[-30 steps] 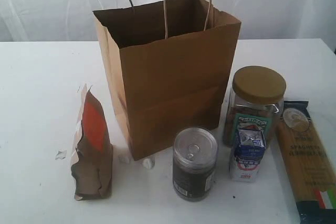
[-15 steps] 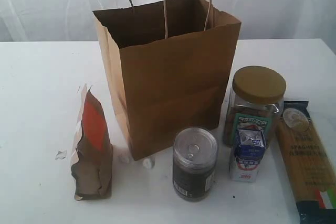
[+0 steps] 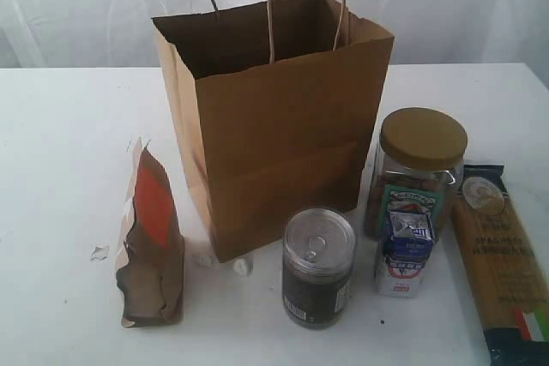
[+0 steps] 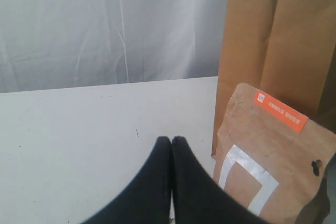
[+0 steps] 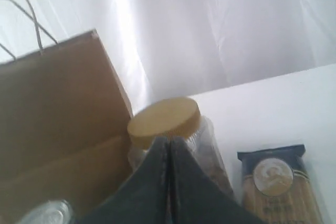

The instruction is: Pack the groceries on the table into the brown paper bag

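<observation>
Exterior: the bag stands open mid-worktop, the pouch toward the left edge, the jar toward the right.

Left wrist: the left hand is pressed together, empty, beside the pouch.

Right wrist: the right hand is likewise together and empty, near the jar.

Packing looks unstarted; a hand must open first.

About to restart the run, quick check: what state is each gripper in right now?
Left gripper: closed, holding nothing.
Right gripper: closed, holding nothing.
</observation>
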Robot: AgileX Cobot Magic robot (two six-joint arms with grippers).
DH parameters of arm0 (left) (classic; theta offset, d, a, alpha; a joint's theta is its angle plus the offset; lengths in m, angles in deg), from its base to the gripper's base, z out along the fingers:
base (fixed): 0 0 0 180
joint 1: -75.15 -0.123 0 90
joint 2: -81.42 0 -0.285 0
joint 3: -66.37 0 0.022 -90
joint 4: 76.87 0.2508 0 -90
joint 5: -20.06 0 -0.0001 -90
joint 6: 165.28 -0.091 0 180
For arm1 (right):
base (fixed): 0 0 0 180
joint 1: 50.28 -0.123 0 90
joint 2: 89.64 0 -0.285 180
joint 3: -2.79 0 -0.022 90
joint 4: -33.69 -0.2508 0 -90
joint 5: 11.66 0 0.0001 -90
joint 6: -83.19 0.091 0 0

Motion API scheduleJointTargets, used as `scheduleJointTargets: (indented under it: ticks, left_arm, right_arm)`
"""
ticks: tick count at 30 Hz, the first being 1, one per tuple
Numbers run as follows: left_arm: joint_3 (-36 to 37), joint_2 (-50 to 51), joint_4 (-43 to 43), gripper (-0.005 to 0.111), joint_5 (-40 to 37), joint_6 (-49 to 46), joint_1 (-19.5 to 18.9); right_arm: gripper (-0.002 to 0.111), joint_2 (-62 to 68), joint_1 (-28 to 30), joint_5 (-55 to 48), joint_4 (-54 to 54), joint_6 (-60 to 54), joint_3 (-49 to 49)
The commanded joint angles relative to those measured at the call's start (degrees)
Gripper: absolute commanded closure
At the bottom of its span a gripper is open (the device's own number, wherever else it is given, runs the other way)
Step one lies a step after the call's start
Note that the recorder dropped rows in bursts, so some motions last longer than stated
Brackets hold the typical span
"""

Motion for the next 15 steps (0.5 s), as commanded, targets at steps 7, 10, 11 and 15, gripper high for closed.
scheduleJointTargets:
  ticks: [7, 10, 11, 15]
  left_arm:
    - [0.20, -0.22, -0.65, 0.107, 0.14, -0.11, -0.15]
    - [0.20, -0.22, -0.65, 0.107, 0.14, -0.11, -0.15]
    - [0.20, -0.22, -0.65, 0.107, 0.14, -0.11, -0.15]
    - [0.20, -0.22, -0.65, 0.107, 0.14, -0.11, -0.15]
  right_arm:
    - [0.108, -0.39, 0.45, 7.37, -2.62, 10.36, -0.09]
    - [0.108, -0.39, -0.12, -3.51, -2.62, 10.36, 4.42]
    - [0.107, -0.39, -0.53, -6.36, -2.62, 10.20, 6.09]
    - [0.087, 2.15, -3.73, -21.71, -3.84, 0.42, 16.58]
